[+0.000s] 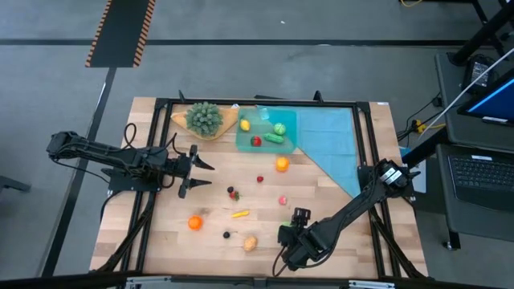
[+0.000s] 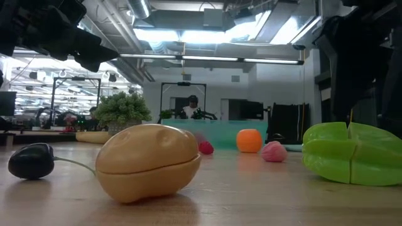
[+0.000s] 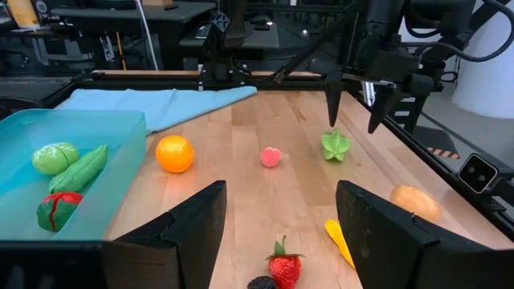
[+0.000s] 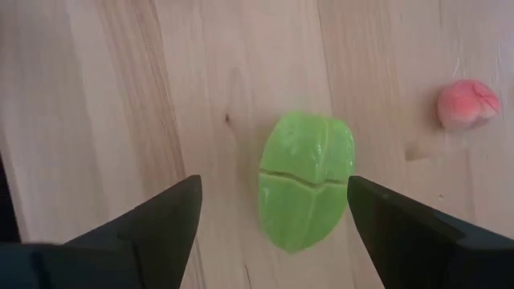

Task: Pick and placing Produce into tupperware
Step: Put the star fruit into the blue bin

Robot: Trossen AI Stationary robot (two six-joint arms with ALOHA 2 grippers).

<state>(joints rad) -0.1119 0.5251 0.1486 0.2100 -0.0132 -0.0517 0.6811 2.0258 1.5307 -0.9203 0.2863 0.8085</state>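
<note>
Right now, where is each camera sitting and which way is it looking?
High view: above the table, looking straight down; shows both arms, the left gripper and the right gripper.
Low view: at tabletop height, looking across at the tan potato and the room.
Left wrist view: on the left arm, facing the tupperware; its own fingers show.
Right wrist view: on the right arm, looking down.
Shared: both wrist views see the green star fruit.

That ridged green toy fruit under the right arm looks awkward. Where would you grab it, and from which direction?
Probably from straight above, across its narrower middle. The green star-shaped fruit lies flat on the bare wooden table, clear of the pink fruit, and its ridged sides give the fingers something to seat against. The right gripper already hangs open over it, one finger on each long side.
</note>
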